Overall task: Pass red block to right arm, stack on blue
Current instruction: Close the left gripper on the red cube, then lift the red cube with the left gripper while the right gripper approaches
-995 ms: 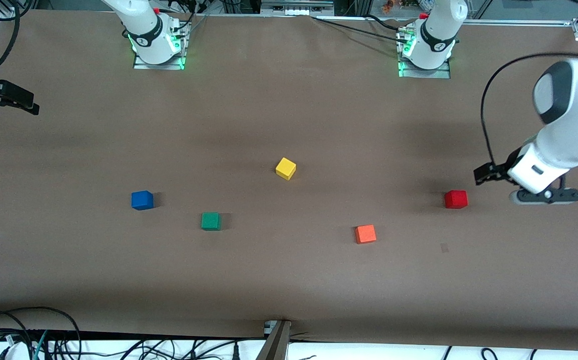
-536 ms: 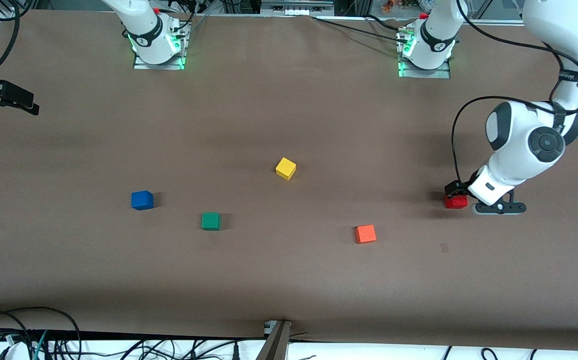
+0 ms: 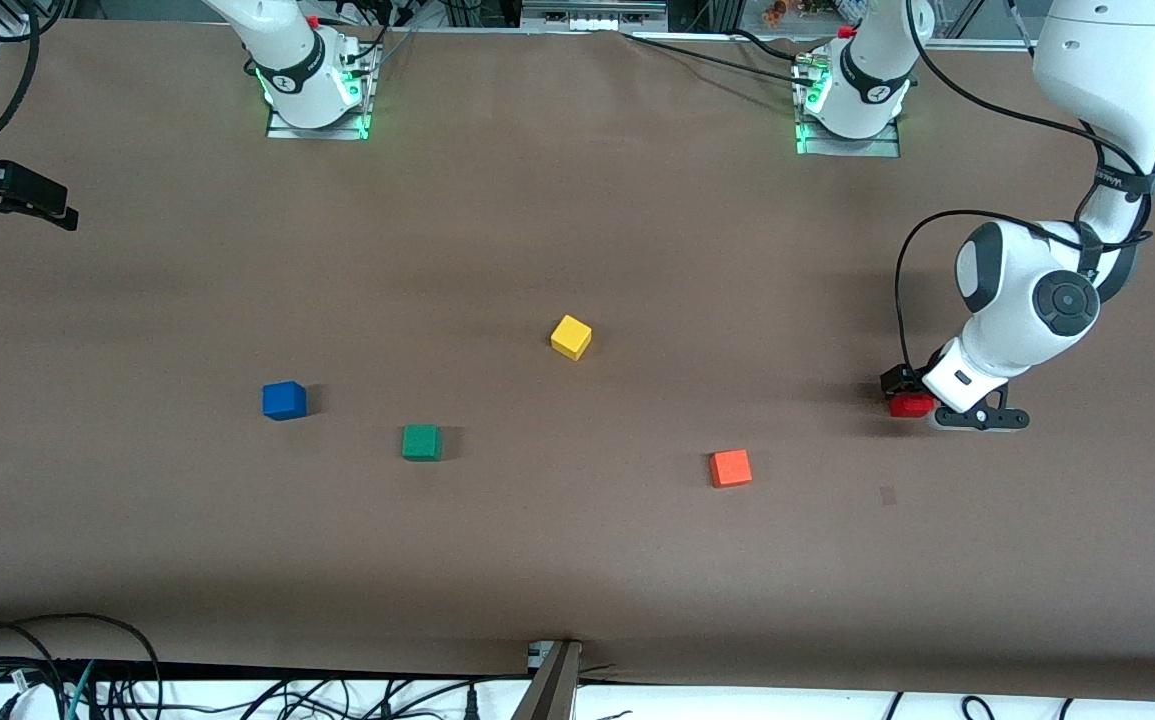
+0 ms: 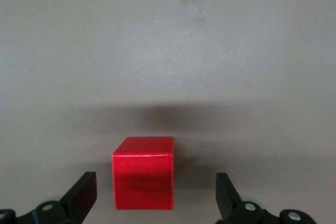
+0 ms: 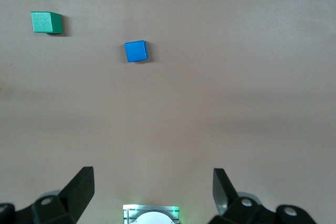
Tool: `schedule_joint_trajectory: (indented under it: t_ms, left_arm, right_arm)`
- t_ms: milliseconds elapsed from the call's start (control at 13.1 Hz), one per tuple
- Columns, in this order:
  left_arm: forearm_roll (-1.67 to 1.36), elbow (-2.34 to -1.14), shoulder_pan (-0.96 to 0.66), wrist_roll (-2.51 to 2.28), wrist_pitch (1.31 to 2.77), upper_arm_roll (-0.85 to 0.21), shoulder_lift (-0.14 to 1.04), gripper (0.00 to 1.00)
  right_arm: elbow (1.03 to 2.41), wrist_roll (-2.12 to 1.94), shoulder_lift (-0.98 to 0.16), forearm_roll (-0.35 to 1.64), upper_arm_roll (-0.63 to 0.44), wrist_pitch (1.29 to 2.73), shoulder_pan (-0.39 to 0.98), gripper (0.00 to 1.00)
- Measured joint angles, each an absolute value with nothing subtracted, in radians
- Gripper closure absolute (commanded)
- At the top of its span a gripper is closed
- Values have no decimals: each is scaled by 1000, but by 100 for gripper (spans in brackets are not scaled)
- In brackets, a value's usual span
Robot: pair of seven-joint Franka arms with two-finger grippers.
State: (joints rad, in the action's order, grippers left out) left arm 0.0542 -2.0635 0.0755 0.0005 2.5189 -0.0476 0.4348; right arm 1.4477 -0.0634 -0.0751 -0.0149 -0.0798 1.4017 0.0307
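The red block [image 3: 909,406] rests on the brown table toward the left arm's end. My left gripper [image 3: 903,392] is just above it, open and still coming down, with the block [image 4: 143,179] not yet between its two fingers [image 4: 84,195]. The blue cube [image 3: 284,400] sits on the table toward the right arm's end and shows in the right wrist view [image 5: 136,51]. My right gripper [image 5: 152,187] is open and empty, held high over the right arm's end of the table; it shows at the edge of the front view [image 3: 37,200].
A green cube [image 3: 421,442] lies beside the blue cube, a little nearer the front camera. A yellow cube [image 3: 571,337] sits mid-table. An orange-red cube [image 3: 730,468] lies nearer the front camera than the red block. Cables run along the front edge [image 3: 37,680].
My left arm has swung in and come down, so its open gripper now hovers just above the red block. The right arm and all the cubes have not moved.
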Motion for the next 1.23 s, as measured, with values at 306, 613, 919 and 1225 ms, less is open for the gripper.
schedule_joint_trajectory:
  t_ms: [306, 613, 919, 1225]
  left_arm:
    - [54, -2064, 82, 5, 2556, -47, 480, 0]
    - [54, -2064, 92, 5, 2566, -47, 505, 47]
    - [54, -2064, 93, 5, 2568, -47, 508, 100]
    - [54, -2056, 93, 5, 2568, -47, 507, 100]
  right_arm:
    - [1448, -63, -78, -15, -80, 1402, 31, 0]
    - [1448, -63, -81, -15, -80, 1403, 31, 0]
    - [1448, -63, -82, -15, -80, 1403, 31, 0]
    - [1448, -63, -96, -15, -79, 1403, 31, 0]
